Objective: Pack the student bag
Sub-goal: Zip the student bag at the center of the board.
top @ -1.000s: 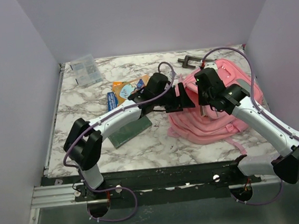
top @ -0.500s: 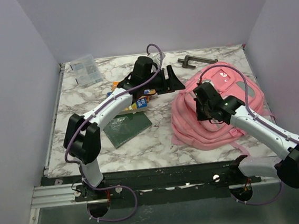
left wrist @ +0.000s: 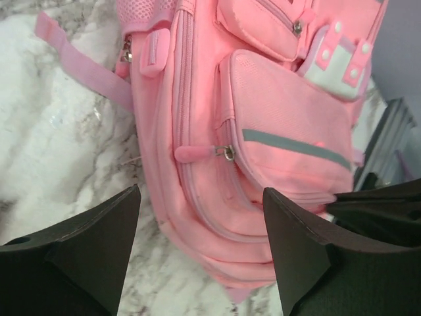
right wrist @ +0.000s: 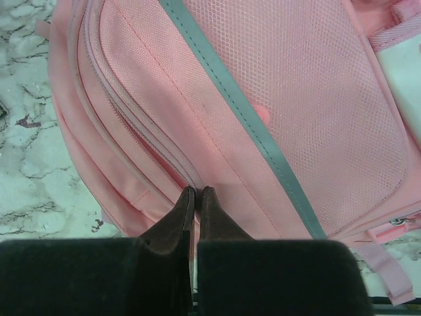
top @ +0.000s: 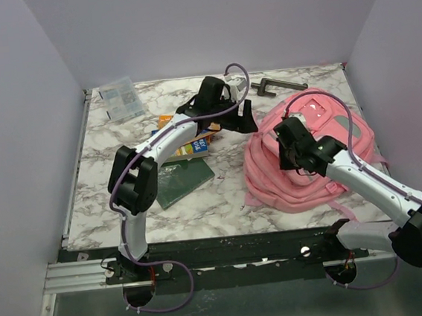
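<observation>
My left arm [top: 166, 141] stretched forward, my left gripper [top: 246, 117] spread wide, gripping nothing. My right arm [top: 362, 177] bent inward, my right gripper [right wrist: 196, 192] pinched tight together.

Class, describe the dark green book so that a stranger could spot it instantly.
On the marble table, look left of the pink student bag. A flat book lies by the left arm's elbow. It is plain dark green, unlike the orange-and-blue booklets beyond it.

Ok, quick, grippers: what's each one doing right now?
Left gripper: open, holding nothing.
Right gripper: shut, tips against the student bag; whether it pinches fabric cannot be told.
</observation>
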